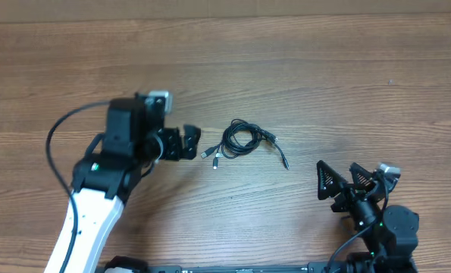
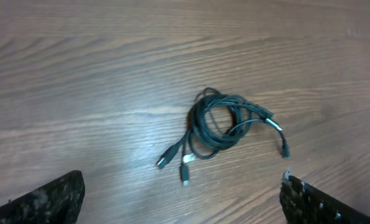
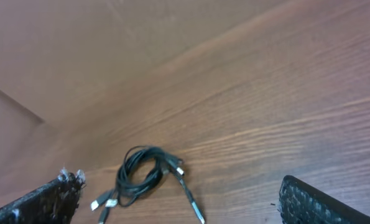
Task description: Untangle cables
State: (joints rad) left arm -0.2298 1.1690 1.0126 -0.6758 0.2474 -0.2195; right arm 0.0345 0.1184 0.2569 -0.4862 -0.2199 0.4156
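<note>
The cables (image 1: pixel 242 140) lie as one tangled black coil on the wooden table, with silver-tipped plugs sticking out left and a loose end trailing right. My left gripper (image 1: pixel 186 144) is open, just left of the plugs, not touching them. In the left wrist view the coil (image 2: pixel 222 124) lies ahead of the open fingers (image 2: pixel 181 202). My right gripper (image 1: pixel 345 186) is open and empty at the front right, well away from the coil. The right wrist view shows the coil (image 3: pixel 141 174) between its spread fingers (image 3: pixel 181 202), at a distance.
The wooden table (image 1: pixel 324 83) stretches all around the coil. The left arm's white link (image 1: pixel 89 227) and its thick black cable (image 1: pixel 54 144) occupy the front left. The right arm's base (image 1: pixel 388 227) sits at the front right edge.
</note>
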